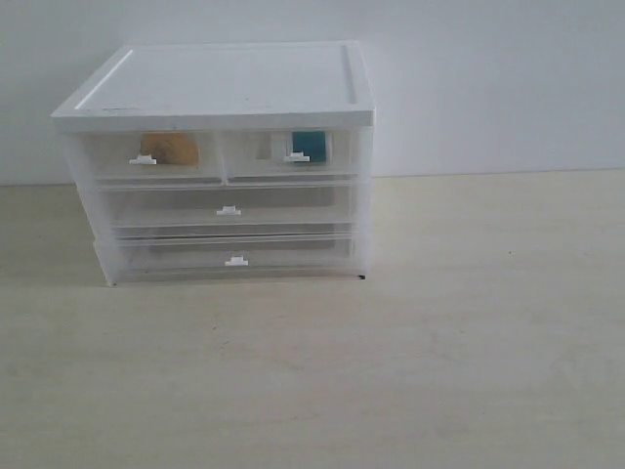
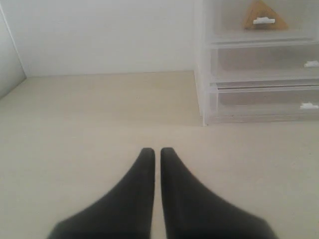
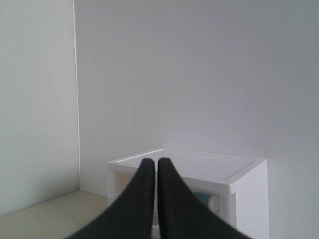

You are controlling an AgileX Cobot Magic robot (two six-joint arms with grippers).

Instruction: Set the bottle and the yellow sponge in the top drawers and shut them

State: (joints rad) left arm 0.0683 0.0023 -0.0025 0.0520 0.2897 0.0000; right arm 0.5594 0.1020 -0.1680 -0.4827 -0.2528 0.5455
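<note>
The yellow sponge (image 1: pixel 170 149) lies inside the left top drawer (image 1: pixel 156 168), and the bottle (image 1: pixel 309 145) with its teal label lies inside the right top drawer (image 1: pixel 293 166). Both top drawers sit flush with the cabinet front. In the left wrist view the yellow sponge (image 2: pixel 264 15) shows behind a white handle tab. My left gripper (image 2: pixel 155 151) is shut and empty, low over the table, off to one side of the cabinet. My right gripper (image 3: pixel 153 161) is shut and empty, held in the air facing the cabinet; a sliver of the bottle (image 3: pixel 202 198) shows beside it. Neither gripper appears in the exterior view.
The white cabinet (image 1: pixel 225 83) stands on a pale wooden table (image 1: pixel 391 371) against a white wall. Below the top drawers are two full-width drawers (image 1: pixel 229 210), both pushed in.
</note>
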